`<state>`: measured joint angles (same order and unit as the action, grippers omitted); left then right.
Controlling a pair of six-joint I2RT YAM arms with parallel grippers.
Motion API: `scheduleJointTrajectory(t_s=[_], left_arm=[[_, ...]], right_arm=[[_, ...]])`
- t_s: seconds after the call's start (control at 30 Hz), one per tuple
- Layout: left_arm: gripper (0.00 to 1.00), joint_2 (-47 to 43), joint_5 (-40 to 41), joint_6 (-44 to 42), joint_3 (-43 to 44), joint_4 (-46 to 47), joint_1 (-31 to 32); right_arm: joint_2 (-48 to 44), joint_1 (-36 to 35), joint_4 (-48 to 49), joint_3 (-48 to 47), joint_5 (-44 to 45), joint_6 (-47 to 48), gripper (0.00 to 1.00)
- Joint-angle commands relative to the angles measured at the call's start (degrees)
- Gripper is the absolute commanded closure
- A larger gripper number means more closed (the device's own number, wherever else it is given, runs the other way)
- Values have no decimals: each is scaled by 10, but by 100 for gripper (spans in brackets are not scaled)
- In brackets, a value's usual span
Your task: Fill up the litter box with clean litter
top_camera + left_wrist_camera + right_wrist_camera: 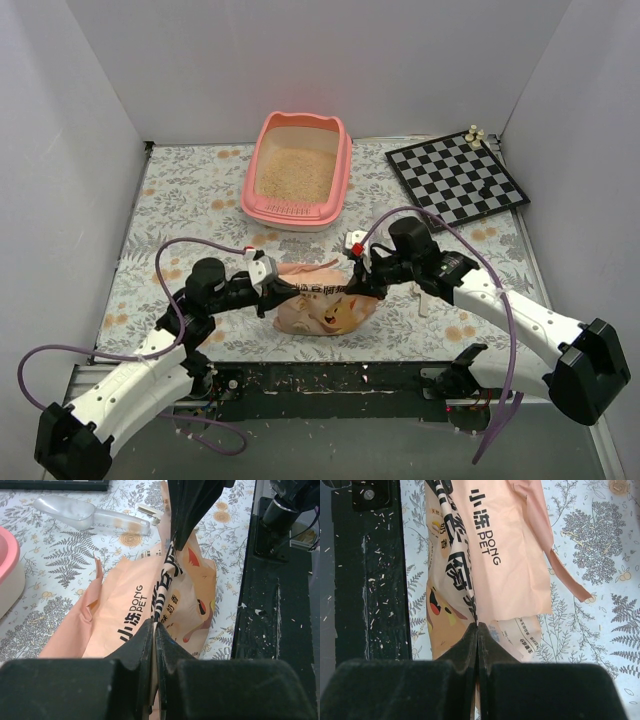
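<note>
The pink litter box [345, 165] stands at the back of the mat, and pale beige litter [295, 172] covers its floor. The orange-tan bag with the cat picture [325, 310] is held upright near the front of the mat between both grippers. My left gripper [283, 290] is shut on the bag's left top edge, as the left wrist view shows [153, 625]. My right gripper [358, 275] is shut on its right top edge, as the right wrist view shows [477, 626]. The bag's printed side faces both wrist cameras [130, 605] [510, 555]. Its contents are hidden.
A clear plastic scoop [75, 512] lies on the floral mat right of the bag. A black-and-white chessboard [457, 180] with a few pieces [475, 133] sits at the back right. The black base rail [330, 385], speckled with spilled grains, runs along the front. White walls enclose the table.
</note>
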<state>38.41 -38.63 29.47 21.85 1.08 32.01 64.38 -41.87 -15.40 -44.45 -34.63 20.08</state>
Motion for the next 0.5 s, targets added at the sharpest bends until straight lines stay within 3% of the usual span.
scheduleJointTrajectory(t_s=[0.0,0.13,0.27,0.47], left_arm=[[100,-74,32,18,-10,31,-16],[100,-134,37,34,-33,28,-16],[100,-142,23,49,-39,40,-15],[100,-129,25,53,-37,44,-15]], right_arm=[[14,10,-79,23,53,21,99],[48,10,-77,16,76,23,99],[61,8,-87,-38,92,8,70],[-10,10,-118,-91,95,7,54]])
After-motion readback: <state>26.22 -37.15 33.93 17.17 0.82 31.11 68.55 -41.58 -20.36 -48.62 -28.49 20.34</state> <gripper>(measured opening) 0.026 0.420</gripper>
